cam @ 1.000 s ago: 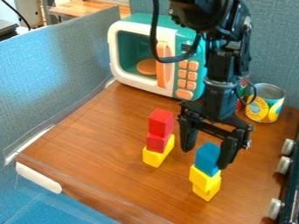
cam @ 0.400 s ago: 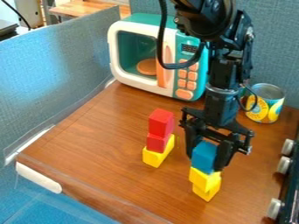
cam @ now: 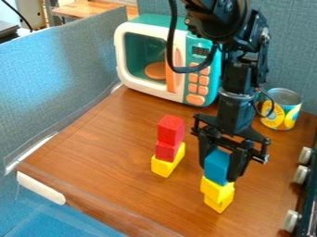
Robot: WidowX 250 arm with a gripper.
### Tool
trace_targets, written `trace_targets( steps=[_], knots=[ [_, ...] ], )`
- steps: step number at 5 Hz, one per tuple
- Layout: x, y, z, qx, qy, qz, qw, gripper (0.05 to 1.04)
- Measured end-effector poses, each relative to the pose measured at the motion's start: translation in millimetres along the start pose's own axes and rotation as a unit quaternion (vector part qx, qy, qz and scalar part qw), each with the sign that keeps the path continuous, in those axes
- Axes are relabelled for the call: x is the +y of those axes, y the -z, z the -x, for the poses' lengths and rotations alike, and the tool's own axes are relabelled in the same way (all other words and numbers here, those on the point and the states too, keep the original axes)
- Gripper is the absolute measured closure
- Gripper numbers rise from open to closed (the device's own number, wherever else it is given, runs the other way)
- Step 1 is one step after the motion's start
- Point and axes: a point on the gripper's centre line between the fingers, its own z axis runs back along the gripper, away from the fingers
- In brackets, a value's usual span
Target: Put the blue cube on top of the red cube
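Observation:
The black gripper (cam: 223,167) hangs at right of centre, shut on the blue cube (cam: 217,165) with a finger on either side of it. Directly beneath the cube are two stacked yellow blocks (cam: 217,188); whether the cube touches the upper one I cannot tell. To the left stands another stack: a red cube (cam: 171,129) on top, a second red block (cam: 167,151) under it, and a yellow block (cam: 168,161) at the bottom.
A toy microwave (cam: 167,60) stands at the back of the brown table (cam: 99,157). Behind the gripper to the right is a can (cam: 282,110). A stove edge with white knobs (cam: 301,174) runs along the right side.
The gripper's fingers have come together and taken hold of the blue cube, which has shifted slightly left. The arm has moved a little, and the red stack stands as before.

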Motion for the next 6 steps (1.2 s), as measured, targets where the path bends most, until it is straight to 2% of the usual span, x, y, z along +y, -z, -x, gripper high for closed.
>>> trace_targets(
  steps=[1, 2, 3, 4, 5, 6],
  knots=[
    [5.8, -45.0, -3.2, -0.062, -0.009, -0.001, 0.998, 0.477],
    [23.1, -75.8, -2.8, -0.101, -0.036, 0.0, 0.9942, 0.477],
    [46.3, -93.1, -2.7, -0.116, -0.057, -0.004, 0.9917, 0.477],
    [77.6, -86.9, 3.9, -0.093, -0.1, -0.015, 0.9906, 0.477],
    [105.3, -79.8, 8.2, -0.075, -0.139, -0.005, 0.9874, 0.477],
    [113.6, -64.6, 9.9, -0.047, -0.146, 0.0, 0.9882, 0.477]
  ],
)
